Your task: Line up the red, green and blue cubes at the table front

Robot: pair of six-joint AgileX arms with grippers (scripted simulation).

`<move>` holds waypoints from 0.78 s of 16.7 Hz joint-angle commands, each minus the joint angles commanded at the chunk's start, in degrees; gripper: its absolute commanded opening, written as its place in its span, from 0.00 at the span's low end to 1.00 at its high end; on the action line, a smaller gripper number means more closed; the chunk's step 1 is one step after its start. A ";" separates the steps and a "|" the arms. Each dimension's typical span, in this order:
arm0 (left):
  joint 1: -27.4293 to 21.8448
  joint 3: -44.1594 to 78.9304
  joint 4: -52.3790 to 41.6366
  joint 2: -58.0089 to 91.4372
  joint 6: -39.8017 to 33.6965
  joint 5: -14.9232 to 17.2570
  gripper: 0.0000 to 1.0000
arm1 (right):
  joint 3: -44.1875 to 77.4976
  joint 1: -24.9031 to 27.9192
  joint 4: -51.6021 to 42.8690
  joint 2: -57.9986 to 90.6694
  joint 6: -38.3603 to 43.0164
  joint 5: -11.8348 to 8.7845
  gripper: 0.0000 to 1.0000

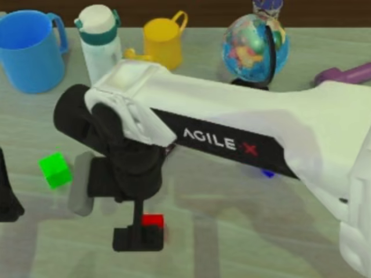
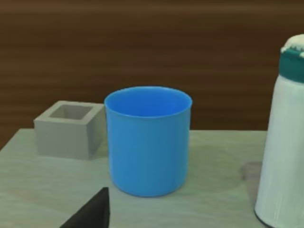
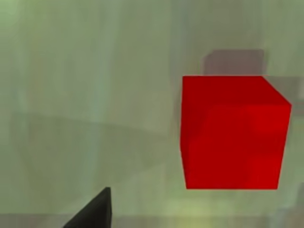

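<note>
Cubes lie scattered on the table (image 1: 243, 231). The red cube (image 1: 153, 220) sits near the front, left of centre, directly at the right gripper (image 1: 138, 234). The green cube (image 1: 55, 169) rests well to the left, apart from the red one. Only a sliver of the blue cube (image 1: 267, 173) shows, peeking from under the right arm (image 1: 232, 139) nearer the middle of the table.

The right arm reaches across from the right side of the table, its gripper lowered over the red cube. From above, the dark fingers sit just beside and in front of the cube, but whether they grip it or how wide they stand cannot be told. In the right wrist view the red cube (image 3: 232, 133) fills much of the scene, resting on the table, with one dark fingertip (image 3: 95, 211) off to one side and clear of it.

The left arm (image 1: 7, 197) is parked at the left edge; its finger state cannot be told either. Its wrist view looks toward the back of the table: a blue mug (image 2: 148, 140), a grey open box (image 2: 70, 129) beside it, and a white bottle (image 2: 282, 137).

Along the back in the top view stand the blue mug (image 1: 29, 52), the white bottle (image 1: 99, 43), a yellow watering can (image 1: 163, 40), a globe (image 1: 255, 49) and a purple object (image 1: 345, 75).
</note>
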 joint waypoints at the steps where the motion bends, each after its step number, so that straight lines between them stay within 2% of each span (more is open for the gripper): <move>1: 0.00 0.00 0.00 0.00 0.00 0.00 1.00 | 0.89 -0.01 -0.98 -0.34 0.02 0.00 1.00; 8: -0.17 1.38 -0.96 1.44 0.86 0.06 1.00 | -0.12 -1.04 0.07 -1.99 0.36 -0.15 1.00; 13: -1.02 12.09 -8.46 13.92 7.54 0.04 1.00 | -12.20 -8.00 9.93 -16.51 3.68 -1.21 1.00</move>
